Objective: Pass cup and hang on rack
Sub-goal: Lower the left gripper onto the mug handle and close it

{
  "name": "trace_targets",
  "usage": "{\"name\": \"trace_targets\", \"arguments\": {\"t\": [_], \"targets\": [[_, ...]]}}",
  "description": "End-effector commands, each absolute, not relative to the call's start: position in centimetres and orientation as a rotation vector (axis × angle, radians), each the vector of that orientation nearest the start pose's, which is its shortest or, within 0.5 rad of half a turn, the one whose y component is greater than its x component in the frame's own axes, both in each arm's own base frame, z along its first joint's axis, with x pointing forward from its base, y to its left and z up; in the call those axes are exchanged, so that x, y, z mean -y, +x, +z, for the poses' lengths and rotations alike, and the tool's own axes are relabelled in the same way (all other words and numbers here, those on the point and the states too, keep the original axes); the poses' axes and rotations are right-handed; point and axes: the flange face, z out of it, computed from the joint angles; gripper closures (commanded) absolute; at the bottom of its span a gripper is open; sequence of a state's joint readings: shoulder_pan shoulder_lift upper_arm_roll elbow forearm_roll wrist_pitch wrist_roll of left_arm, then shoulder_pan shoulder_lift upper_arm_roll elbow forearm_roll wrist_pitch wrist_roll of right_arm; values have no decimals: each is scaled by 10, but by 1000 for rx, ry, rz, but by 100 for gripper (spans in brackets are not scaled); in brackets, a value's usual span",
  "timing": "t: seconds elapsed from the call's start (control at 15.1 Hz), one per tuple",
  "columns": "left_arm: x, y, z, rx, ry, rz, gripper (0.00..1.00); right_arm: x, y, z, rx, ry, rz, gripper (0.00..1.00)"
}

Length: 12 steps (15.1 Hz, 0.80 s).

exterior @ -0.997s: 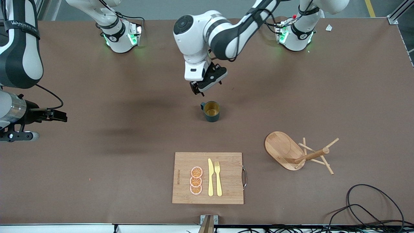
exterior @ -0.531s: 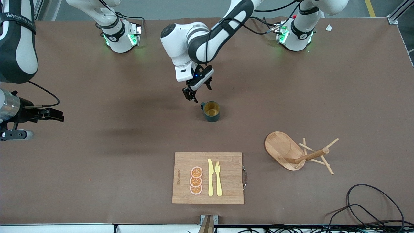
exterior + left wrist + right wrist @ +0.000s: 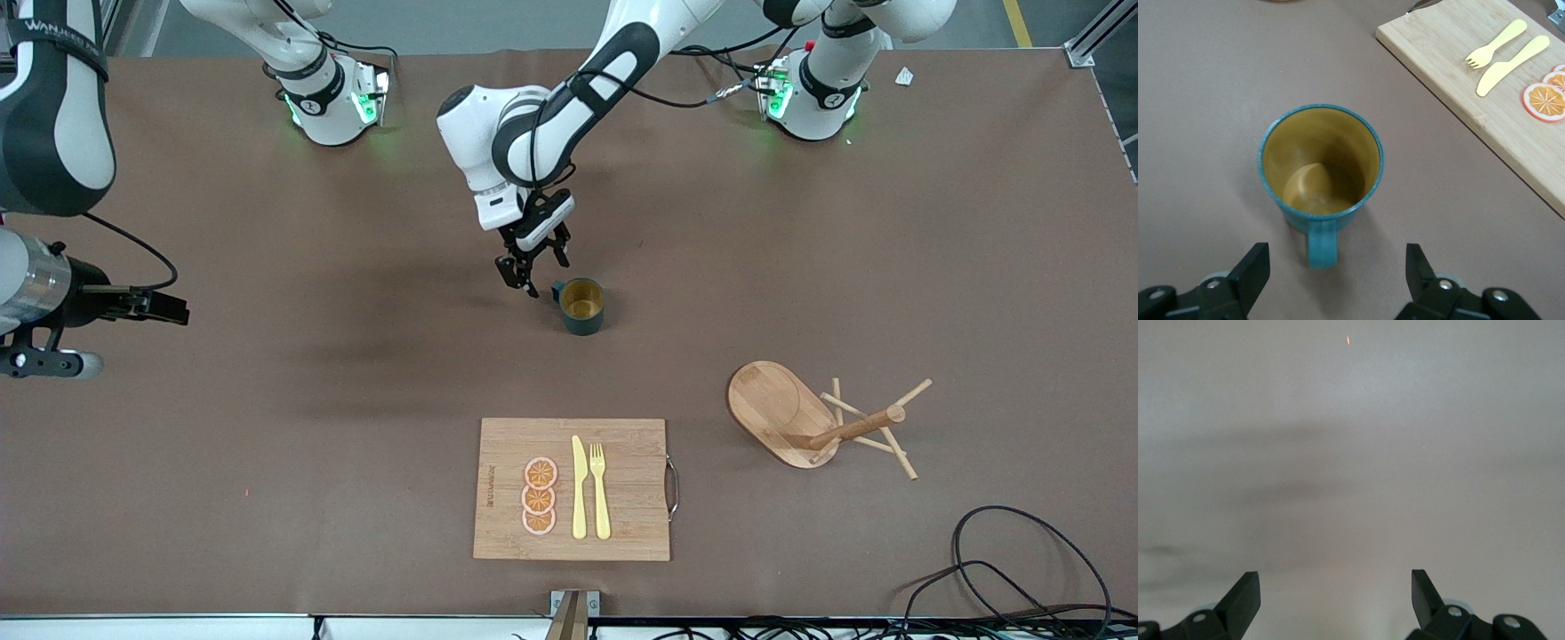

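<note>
We see the left gripper [image 3: 533, 274] open beside the upright cup's [image 3: 583, 306] handle; the right gripper [image 3: 151, 307] waits open over the worktop [image 3: 356, 373].

bamboo cutting board [image 3: 622, 449] bears three orange slices [image 3: 539, 497], yellow knife [image 3: 579, 488], yellow fork [image 3: 600, 491].

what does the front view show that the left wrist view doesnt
Only the front view shows the rack standing upright, both arms, and the right claw waiting over bare table. Only the left wrist view shows the handle lined up between the open left claw fingers. Both show the cup upright and the cutting board.
</note>
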<state>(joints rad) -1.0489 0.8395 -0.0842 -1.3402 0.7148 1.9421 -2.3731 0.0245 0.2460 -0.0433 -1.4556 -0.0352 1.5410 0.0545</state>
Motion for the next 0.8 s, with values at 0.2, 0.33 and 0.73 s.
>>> {"name": "trace_targets", "arguments": {"t": [0.2,0.33,0.73], "targets": [[632,365,202,1267,-2578,-941,21,14,572,576,-104,-3168,194,0],[631,364,199,1255,-2571,-939,28,16,560,579,-101,-3166,192,0],[626,362,189,1220,-2542,-929,37,22,541,602,-97,-3165,141,0]]}}
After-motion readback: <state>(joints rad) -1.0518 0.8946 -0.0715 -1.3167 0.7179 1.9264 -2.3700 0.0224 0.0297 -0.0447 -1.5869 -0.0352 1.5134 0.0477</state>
